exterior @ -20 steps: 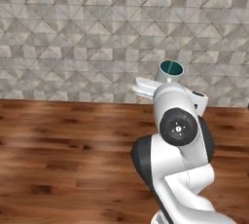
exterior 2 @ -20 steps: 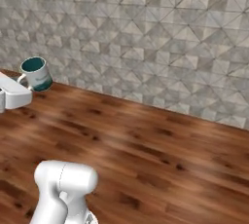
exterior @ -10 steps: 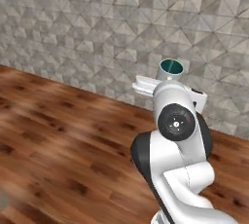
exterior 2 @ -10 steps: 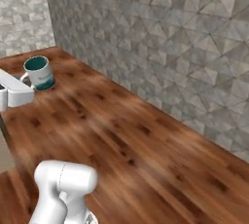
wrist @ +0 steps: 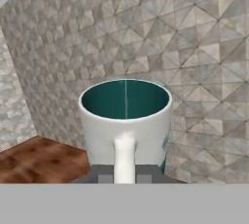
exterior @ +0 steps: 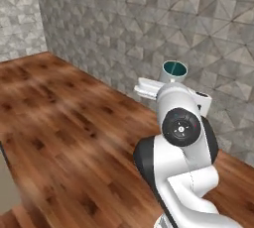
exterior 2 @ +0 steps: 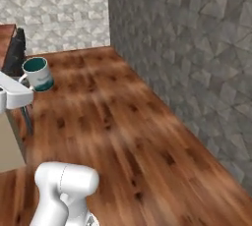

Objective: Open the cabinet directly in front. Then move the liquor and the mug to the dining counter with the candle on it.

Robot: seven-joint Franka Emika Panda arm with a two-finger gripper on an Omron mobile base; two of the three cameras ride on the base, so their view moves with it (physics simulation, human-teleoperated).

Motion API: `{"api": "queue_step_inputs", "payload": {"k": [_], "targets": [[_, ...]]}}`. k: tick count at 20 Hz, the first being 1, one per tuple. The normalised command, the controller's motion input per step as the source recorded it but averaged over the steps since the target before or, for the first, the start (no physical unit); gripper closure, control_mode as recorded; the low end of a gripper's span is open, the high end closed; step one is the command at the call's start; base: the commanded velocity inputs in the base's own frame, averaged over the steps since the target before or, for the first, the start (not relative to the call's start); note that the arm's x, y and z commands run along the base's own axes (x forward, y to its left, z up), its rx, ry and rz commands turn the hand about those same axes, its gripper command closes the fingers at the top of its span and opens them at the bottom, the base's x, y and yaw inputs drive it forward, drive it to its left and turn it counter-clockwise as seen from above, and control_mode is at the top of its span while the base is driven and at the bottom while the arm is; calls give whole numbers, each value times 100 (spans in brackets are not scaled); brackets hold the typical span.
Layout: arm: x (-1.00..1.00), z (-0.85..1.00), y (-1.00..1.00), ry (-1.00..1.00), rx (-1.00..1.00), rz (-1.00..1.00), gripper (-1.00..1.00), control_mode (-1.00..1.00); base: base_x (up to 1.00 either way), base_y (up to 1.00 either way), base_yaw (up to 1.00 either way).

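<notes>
mug (wrist: 125, 121) | upright, handle clamped in hand (wrist: 125, 177) | above wood floor (exterior: 69, 138)

Tiled wall (exterior: 149, 19) beside bare wood floor (exterior: 64, 138)

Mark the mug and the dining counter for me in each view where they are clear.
mug (wrist: 125, 121), hand view, white outer wall beside the handle.
mug (exterior 2: 37, 72), right base view, its side.
dining counter (exterior: 74, 123), left base view, bare wood top.

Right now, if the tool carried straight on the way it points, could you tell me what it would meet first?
Probably the grey tiled wall, straight behind the mug the tool holds; how far off is unclear.
</notes>
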Motion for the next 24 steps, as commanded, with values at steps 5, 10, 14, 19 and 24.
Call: {"api": "queue_step_inputs", "payload": {"k": [5,10,14,19,24], "targets": [[0,0,0,0,0,0,100,100,100,-41,53],[0,0,0,0,0,0,100,100,100,-36,48],[0,0,0,0,0,0,100,100,100,-29,43],[0,0,0,0,0,0,100,100,100,-41,32],[0,0,0,0,0,0,100,100,100,-76,13]]}}
